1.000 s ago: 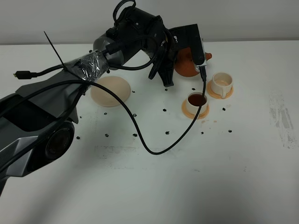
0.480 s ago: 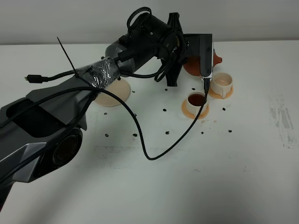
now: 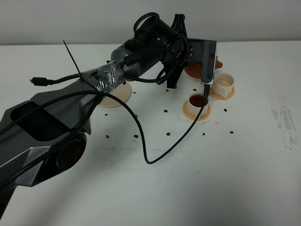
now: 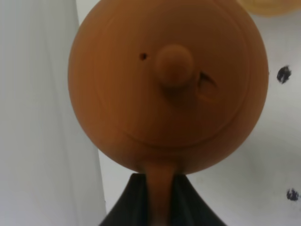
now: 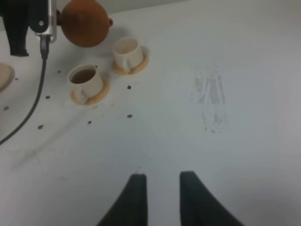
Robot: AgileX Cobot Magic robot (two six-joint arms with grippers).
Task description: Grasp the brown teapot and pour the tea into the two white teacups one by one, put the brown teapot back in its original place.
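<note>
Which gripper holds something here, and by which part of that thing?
The left gripper holds the brown teapot by its straight handle. The right gripper is open and holds nothing.

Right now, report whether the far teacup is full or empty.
Empty: the far teacup shows only its pale inside; the near teacup holds dark tea.

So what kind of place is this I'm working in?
Probably a lab test bench, not a kitchen: a bare white table dotted with black marks, a plain wall behind, and just a teapot and two cups set out.
</note>
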